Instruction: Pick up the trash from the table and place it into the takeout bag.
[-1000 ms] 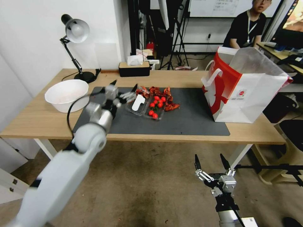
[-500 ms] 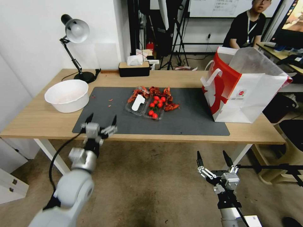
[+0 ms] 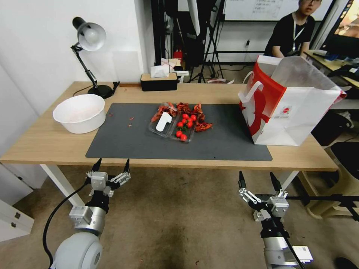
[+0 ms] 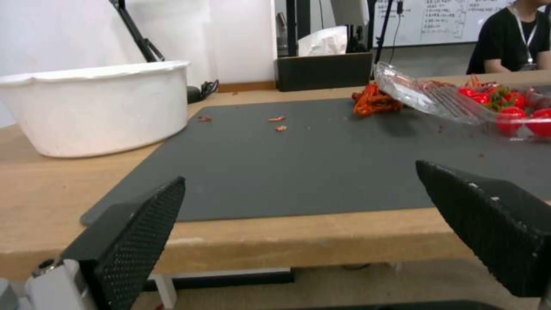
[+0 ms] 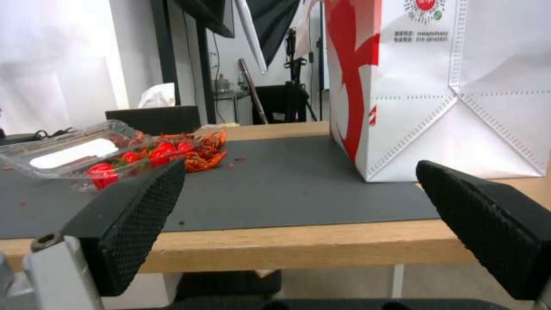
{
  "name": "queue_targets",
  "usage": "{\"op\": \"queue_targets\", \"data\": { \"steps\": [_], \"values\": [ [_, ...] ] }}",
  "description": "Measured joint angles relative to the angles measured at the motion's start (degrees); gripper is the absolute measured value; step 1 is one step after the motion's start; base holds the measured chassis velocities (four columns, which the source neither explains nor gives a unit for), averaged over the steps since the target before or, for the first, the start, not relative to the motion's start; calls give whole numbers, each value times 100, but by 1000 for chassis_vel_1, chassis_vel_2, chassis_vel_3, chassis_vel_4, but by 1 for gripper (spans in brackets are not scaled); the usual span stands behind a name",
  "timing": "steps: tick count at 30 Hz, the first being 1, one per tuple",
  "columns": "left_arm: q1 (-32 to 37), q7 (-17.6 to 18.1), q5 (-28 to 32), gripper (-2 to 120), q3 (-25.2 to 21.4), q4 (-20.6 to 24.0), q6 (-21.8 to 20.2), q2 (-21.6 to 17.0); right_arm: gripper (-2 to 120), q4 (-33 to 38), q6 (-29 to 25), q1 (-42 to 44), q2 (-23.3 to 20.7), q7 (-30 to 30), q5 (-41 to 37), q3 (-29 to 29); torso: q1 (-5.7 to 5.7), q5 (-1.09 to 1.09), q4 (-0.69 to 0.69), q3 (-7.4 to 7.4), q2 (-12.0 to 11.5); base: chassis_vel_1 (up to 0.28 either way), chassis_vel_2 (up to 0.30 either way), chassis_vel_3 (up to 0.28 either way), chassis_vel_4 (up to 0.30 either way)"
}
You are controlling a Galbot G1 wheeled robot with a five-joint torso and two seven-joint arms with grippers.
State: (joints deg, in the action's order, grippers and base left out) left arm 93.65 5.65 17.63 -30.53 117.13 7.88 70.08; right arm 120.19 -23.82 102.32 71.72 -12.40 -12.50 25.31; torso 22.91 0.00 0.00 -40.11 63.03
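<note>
- Head view: table (image 3: 45, 144) across the middle of the frame, grey mat (image 3: 224, 144) on it. Clear tray (image 3: 170, 125) of red tomatoes (image 3: 186, 124) and red scraps (image 3: 189, 108) at mat centre; white bowl (image 3: 79, 112) at left on bare wood; bag (image 3: 295, 112) upright at right, straddling the mat's right edge. Lamp (image 3: 89, 37) upper left, tissue box (image 3: 159, 81) at the far edge. Left gripper (image 3: 111, 165) lower left, below the table's near edge, fingers spread, holding nothing. Right gripper (image 3: 260, 178) lower right, also below the edge, fingers spread and empty.
- Left wrist view: black fingertips (image 4: 137, 232) wide apart at the bottom corners; bowl (image 4: 97, 107) upper left, tray (image 4: 436, 97) upper right, crumbs (image 4: 278, 122) on the mat (image 4: 298, 168).
- Right wrist view: fingertips (image 5: 135, 215) apart at the bottom corners; bag (image 5: 453, 86) upper right, tray (image 5: 75, 153) at left, scraps (image 5: 204, 155) beside it.
</note>
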Motion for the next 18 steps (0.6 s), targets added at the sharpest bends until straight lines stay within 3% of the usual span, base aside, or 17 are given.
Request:
{"op": "queue_targets", "data": {
  "steps": [8,18],
  "values": [
    [31,-154,-36,100,12,-189,283,34,100,-41,15,-109,27,31,-62,2,1,0,1,0,-1,0,0,0,0],
    [9,-159,-134,100,25,-266,342,58,100,-51,21,-119,30,29,-66,2,1,0,0,0,-1,0,0,0,0]
  ]
}}
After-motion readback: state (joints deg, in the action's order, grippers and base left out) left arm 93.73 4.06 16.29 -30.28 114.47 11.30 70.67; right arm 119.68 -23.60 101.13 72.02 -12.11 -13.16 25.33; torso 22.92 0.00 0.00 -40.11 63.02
